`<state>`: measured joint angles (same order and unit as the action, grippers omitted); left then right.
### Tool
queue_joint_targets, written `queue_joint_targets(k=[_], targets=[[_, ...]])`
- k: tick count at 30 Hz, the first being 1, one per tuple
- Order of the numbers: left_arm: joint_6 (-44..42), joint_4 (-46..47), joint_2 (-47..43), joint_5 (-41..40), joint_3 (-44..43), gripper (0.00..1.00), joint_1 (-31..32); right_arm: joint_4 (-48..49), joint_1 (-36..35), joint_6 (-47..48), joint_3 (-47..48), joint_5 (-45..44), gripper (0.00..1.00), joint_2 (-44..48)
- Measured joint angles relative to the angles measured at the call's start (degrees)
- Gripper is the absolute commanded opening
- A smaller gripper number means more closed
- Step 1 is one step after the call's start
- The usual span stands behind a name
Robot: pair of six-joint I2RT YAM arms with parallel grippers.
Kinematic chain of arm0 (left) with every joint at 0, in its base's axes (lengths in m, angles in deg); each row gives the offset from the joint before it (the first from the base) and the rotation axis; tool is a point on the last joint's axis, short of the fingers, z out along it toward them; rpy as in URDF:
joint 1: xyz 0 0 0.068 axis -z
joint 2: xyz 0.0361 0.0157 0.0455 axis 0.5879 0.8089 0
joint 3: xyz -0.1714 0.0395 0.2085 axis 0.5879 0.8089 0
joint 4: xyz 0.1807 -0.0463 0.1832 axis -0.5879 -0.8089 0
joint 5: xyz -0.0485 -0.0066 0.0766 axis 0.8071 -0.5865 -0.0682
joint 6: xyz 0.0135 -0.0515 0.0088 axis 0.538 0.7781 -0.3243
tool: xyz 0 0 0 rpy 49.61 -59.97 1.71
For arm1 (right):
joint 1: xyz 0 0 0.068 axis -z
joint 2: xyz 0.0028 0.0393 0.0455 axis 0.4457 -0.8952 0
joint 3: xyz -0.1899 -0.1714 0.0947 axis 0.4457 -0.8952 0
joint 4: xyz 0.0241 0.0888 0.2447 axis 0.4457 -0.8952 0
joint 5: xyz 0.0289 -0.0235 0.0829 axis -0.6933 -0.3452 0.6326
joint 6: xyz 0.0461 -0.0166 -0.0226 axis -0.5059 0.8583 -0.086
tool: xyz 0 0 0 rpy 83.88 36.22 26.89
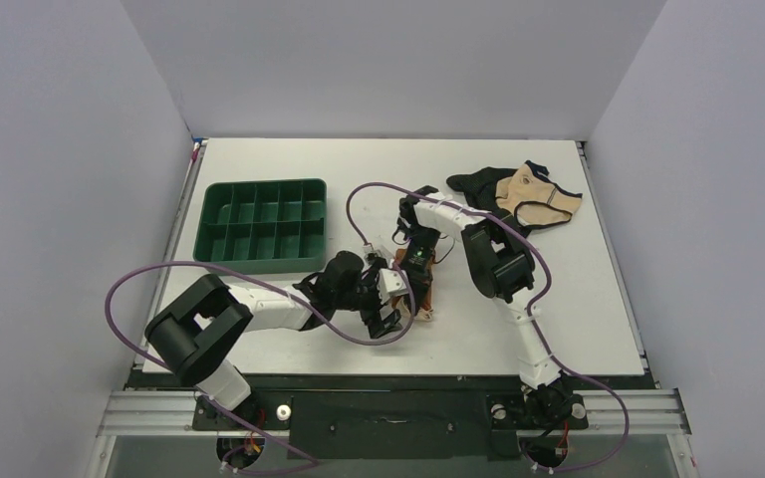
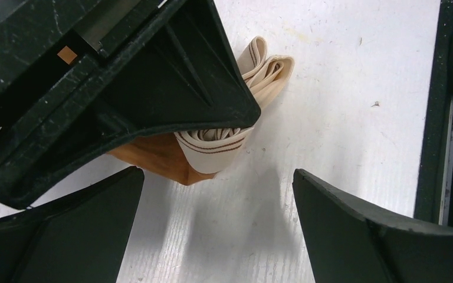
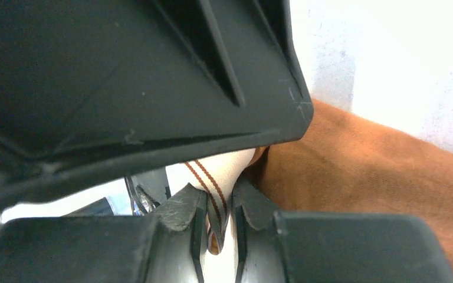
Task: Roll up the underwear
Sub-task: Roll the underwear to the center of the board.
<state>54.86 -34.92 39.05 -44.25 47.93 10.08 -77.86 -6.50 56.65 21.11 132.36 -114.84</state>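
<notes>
The underwear (image 1: pixel 424 302) is a small rust-brown bundle at the table's middle, mostly hidden under both grippers. In the left wrist view its brown fabric (image 2: pixel 165 158) and folded cream waistband (image 2: pixel 265 68) lie on the white table. The right finger's black body covers most of the bundle. My right gripper (image 1: pixel 413 271) is shut on the striped waistband (image 3: pixel 212 183), with brown fabric (image 3: pixel 377 171) beside it. My left gripper (image 1: pixel 390 321) is open and empty. Its fingers (image 2: pixel 354 224) stand wide apart just in front of the bundle.
A green divided tray (image 1: pixel 259 261) stands at the back left. A black garment (image 1: pixel 470 182) and a beige garment with dark trim (image 1: pixel 536 201) lie at the back right. The table's dark front rail (image 2: pixel 442 118) is close to the left gripper.
</notes>
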Motion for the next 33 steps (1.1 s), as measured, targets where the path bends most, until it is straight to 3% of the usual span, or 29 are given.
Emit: queue_joint_targets(k=[8,17,23,33], targets=[[0.07,13.38,1.44,0.46,4.81,1.0,0.0,-0.04,0.0,0.02,-0.31,0.02,0.0,0.0],[-0.13,22.18,3.54,2.99,7.41,0.81,0.0,-0.13,0.33,0.02,-0.33,0.02,0.0,0.0],[0.09,24.52,4.61,5.75,7.56,0.73,0.02,-0.11,0.33,0.02,-0.33,0.02,0.0,0.0],[0.42,26.97,6.91,7.1,7.19,0.51,-0.02,-0.28,0.37,0.02,-0.33,-0.24,0.0,0.0]])
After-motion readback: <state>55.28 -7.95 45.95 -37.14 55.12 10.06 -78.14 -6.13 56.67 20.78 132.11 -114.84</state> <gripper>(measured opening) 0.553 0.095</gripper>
